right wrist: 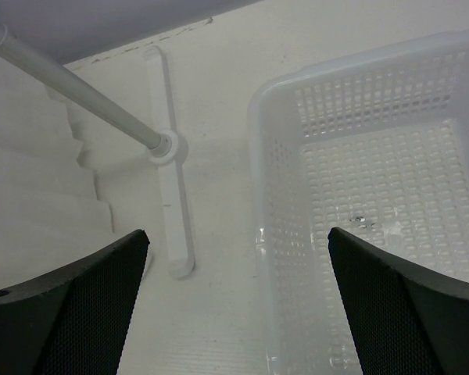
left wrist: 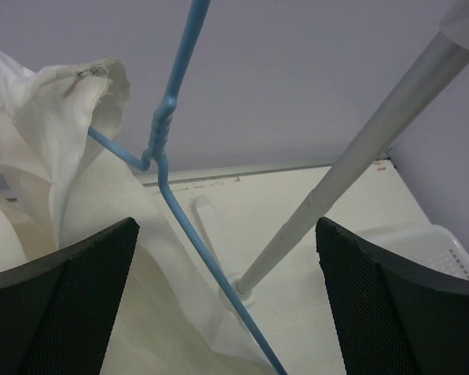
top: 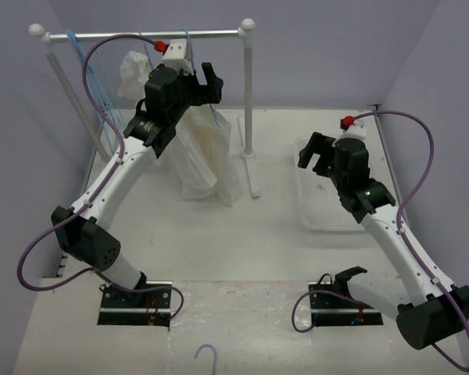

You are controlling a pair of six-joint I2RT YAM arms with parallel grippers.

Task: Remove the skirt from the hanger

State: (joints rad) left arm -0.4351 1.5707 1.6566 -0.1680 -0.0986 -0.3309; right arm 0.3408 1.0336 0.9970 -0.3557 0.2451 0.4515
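The white pleated skirt (top: 207, 160) hangs from the light-blue wire hanger (top: 189, 45) on the rack rail. In the left wrist view the hanger (left wrist: 176, 211) has its twisted neck and one sloping arm close in front. That arm runs down between my fingers, and the skirt (left wrist: 62, 156) is draped over the left side. My left gripper (top: 205, 82) (left wrist: 227, 312) is open at hanger height, with the wire between the jaws and touching neither. Over by the basket, my right gripper (top: 316, 152) (right wrist: 238, 305) is open and holds nothing. The skirt's hem (right wrist: 31, 203) shows at the left of the right wrist view.
The rack's rail (top: 141, 34) and right pole (top: 248, 94) (left wrist: 359, 164) stand just right of the hanger, on a foot bar (right wrist: 172, 219). A clear perforated basket (top: 328, 195) (right wrist: 375, 180) sits at the right. Blue hangers (top: 82, 55) hang at the left. One loose hanger (top: 207, 355) lies at the near edge.
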